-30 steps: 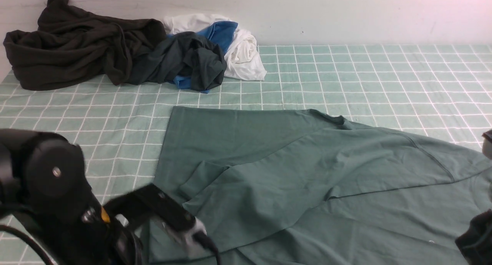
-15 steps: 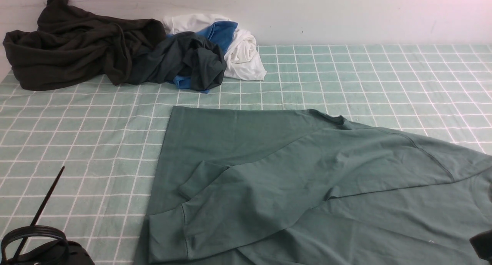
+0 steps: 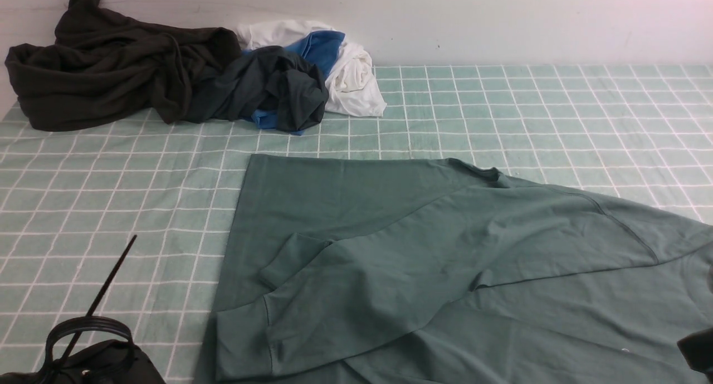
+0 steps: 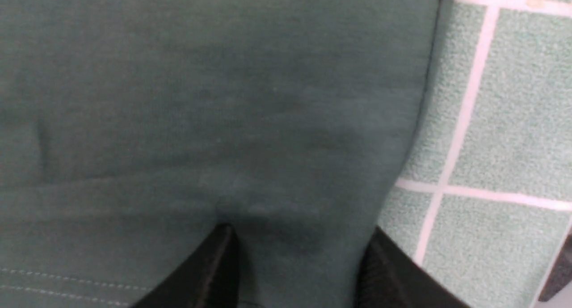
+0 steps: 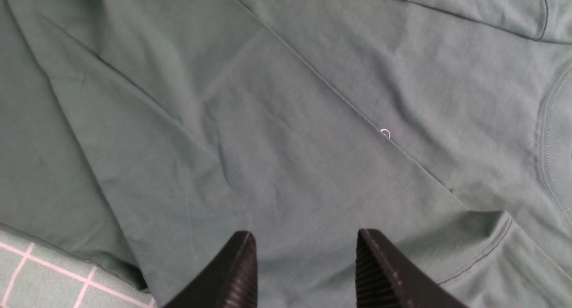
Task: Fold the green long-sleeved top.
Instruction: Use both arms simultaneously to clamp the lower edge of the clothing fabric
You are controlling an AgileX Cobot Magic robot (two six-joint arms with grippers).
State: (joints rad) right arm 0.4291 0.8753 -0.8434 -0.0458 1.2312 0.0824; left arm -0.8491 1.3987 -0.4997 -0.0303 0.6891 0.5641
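Front view: a large sage-green top (image 3: pixel 445 250) lies spread on a desk (image 3: pixel 501 105) covered in pale green cloth with a white grid, filling the near middle and right. One sleeve (image 3: pixel 345 283) is folded across the body, and its ribbed cuff (image 3: pixel 242 339) lies at the near left edge. A tiny white logo (image 3: pixel 625 350) shows near the lower right. At the far left, against the white wall (image 3: pixel 501 22), sits a heap of other clothes, well apart from the top: a bulky blackish garment (image 3: pixel 106 66), a dark teal garment (image 3: pixel 267 88), a blue piece (image 3: pixel 320 47) and a white cloth (image 3: pixel 353 77). A black part of the left arm (image 3: pixel 83 361), with a cable loop and a thin rod, shows in the near left corner, and a dark bit of the right arm (image 3: pixel 696 350) in the near right corner. Left wrist view: the left gripper (image 4: pixel 301 241) is down at the edge of the top, its two black fingers apart with green cloth filling the gap; I cannot tell whether it grips. The checked desk lies just beside. Right wrist view: the right gripper (image 5: pixel 306 245) hangs above the top, fingers moderately apart and holding nothing, with the logo and the ribbed neckband (image 5: pixel 554 142) ahead.
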